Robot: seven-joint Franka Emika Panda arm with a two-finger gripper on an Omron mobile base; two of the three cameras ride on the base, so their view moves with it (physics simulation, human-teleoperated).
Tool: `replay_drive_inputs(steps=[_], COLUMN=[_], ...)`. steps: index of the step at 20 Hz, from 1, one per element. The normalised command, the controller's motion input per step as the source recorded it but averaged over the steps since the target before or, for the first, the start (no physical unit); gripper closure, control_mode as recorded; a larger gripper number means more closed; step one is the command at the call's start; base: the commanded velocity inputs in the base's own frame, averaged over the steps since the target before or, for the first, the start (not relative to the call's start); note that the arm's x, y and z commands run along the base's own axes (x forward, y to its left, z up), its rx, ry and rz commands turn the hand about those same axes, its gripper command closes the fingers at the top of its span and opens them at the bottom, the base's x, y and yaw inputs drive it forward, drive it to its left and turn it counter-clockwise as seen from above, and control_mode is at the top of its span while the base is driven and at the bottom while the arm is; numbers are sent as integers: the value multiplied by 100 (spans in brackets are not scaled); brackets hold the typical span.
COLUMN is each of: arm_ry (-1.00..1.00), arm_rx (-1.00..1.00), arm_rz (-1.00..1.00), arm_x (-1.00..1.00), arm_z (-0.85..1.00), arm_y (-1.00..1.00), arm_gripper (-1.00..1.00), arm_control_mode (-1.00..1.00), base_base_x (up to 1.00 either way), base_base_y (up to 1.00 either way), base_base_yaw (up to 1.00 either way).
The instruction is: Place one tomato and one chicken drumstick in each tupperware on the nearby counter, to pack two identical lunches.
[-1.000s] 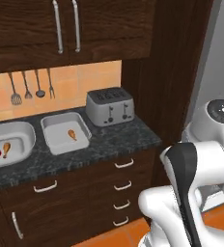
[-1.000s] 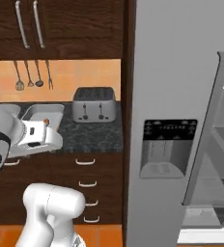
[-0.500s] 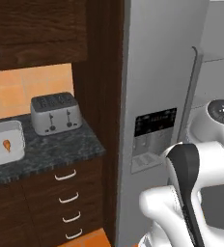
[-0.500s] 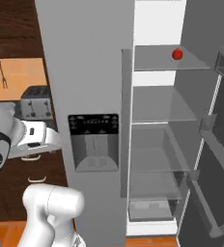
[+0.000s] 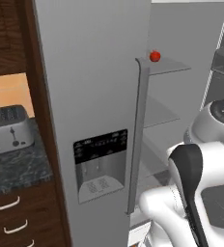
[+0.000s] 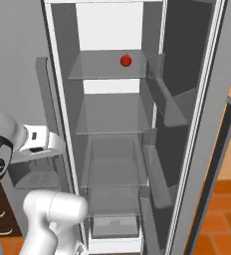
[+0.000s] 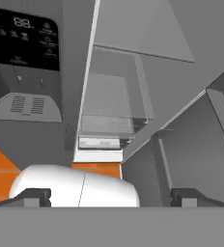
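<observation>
A red tomato [image 5: 155, 56] [image 6: 126, 60] sits alone on the top glass shelf [image 6: 102, 69] inside the open fridge. My gripper [image 7: 111, 197] is open with nothing between its fingers. It points low at the fridge's bottom shelves and floor, well below the tomato. A corner of the speckled counter [image 5: 15, 169] shows at the left, over brown drawers. The tupperware and the chicken drumstick are out of view.
A silver toaster [image 5: 7, 128] stands on the counter's end. The closed fridge door with its dispenser panel [image 5: 99, 161] [image 7: 22, 43] is to my left. The swung-open right door with bins [image 6: 182, 119] is to my right. Bare shelves and a bottom drawer [image 6: 112, 226] lie ahead.
The whole picture has shifted: the base has driven right, from the counter with the containers to the open fridge. The gripper has stayed open.
</observation>
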Motion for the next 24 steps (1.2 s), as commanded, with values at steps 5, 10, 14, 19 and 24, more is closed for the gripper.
replay_drive_inputs(steps=[5, 10, 14, 19, 24], arm_ry=[0, 0, 0, 0, -8], arm_rx=[0, 0, 0, 0, 0], arm_rz=[0, 0, 0, 0, 0], arm_x=[0, 0, 0, 0, 17], arm_z=[0, 0, 0, 0, 16], arm_y=[0, 0, 0, 0, 2], arm_gripper=[-100, -100, -100, -100, -100], arm_control_mode=[100, 100, 100, 100, -100], base_base_x=[78, 56, 14, 12, 11], base_base_y=[-37, -43, -65, -35, 2], base_base_yaw=[0, 0, 0, 0, 0])
